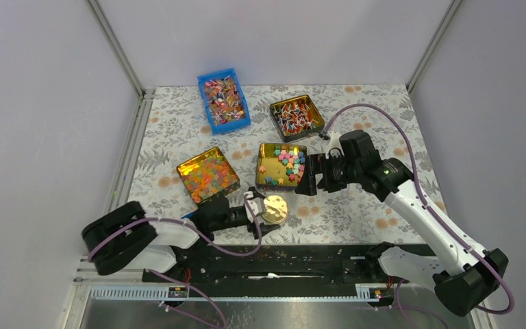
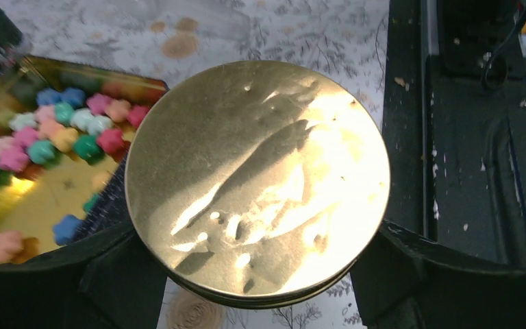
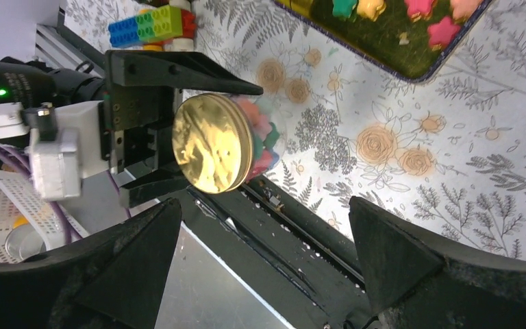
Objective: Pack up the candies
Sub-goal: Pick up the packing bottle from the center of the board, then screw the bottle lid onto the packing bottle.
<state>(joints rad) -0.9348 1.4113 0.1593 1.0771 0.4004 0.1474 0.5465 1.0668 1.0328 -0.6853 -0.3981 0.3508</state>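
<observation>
Gold-coloured metal is seen in a square tin point(image 1: 207, 175) left of the middle tin point(image 1: 267, 159), heaped with small orange, yellow and green pieces. A blue bin point(image 1: 224, 101) of wrapped sweets is set behind and left of the middle tin. Just in front of it, a clear jar point(image 3: 212, 144) with a gold lid is gripped by the left claw point(image 1: 267, 211); pink and green candies point(image 3: 264, 133) are packed inside. More star-shaped ones lie in the middle tin. The right claw point(image 1: 309, 175) is held wide apart at its right edge, above the floral table point(image 1: 356, 212).
</observation>
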